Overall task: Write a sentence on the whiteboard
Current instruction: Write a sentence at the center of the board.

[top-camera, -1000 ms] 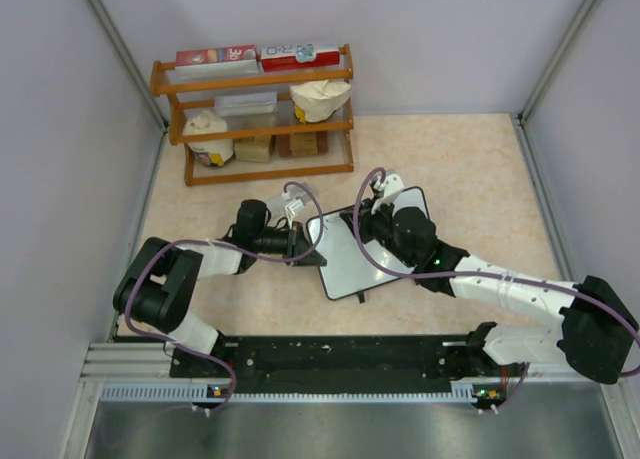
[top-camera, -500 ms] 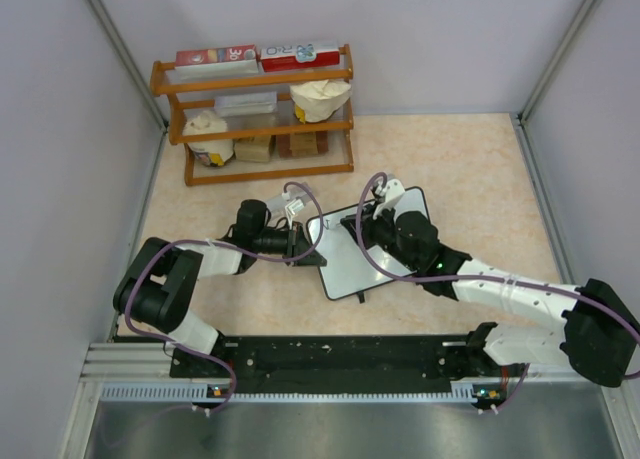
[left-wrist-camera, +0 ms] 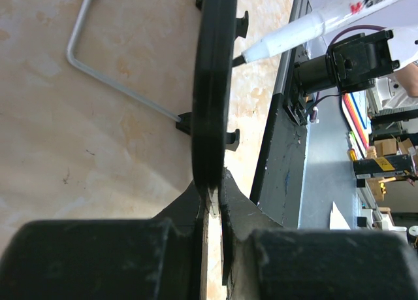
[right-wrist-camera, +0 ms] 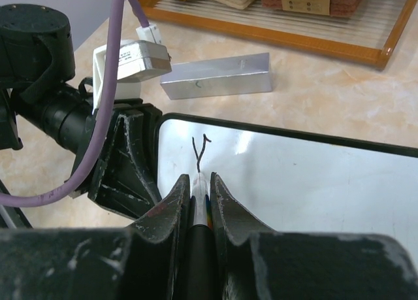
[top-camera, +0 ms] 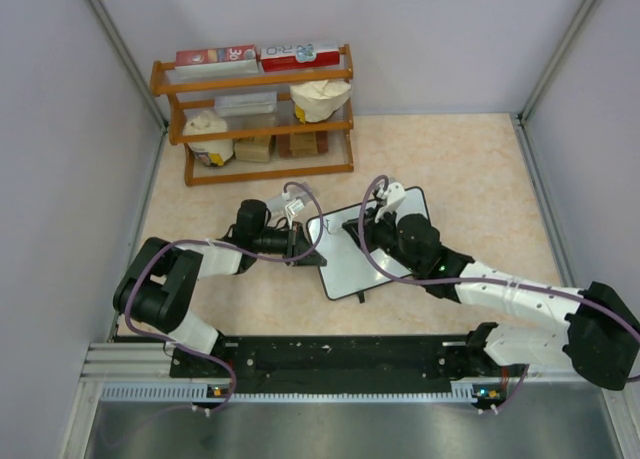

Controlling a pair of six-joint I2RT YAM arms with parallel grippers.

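Whiteboard (top-camera: 345, 264) x1 – L jaws clamp edge | marker (left-wrist-camera: 294, 35) x1 – R jaws grip

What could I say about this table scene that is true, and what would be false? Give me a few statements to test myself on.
1. The left tool is clamped on the edge of the whiteboard. True.
2. The right tool is empty. False: it grips a marker whose tip is at the board.
3. A full sentence is written on the board. False: only a small black mark shows, near the corner that the left tool holds.
4. A wooden shelf stocked with packages stands on the far side of the table. True.
5. The silver block lies on top of the whiteboard. False: it lies on the table beyond the board's edge.
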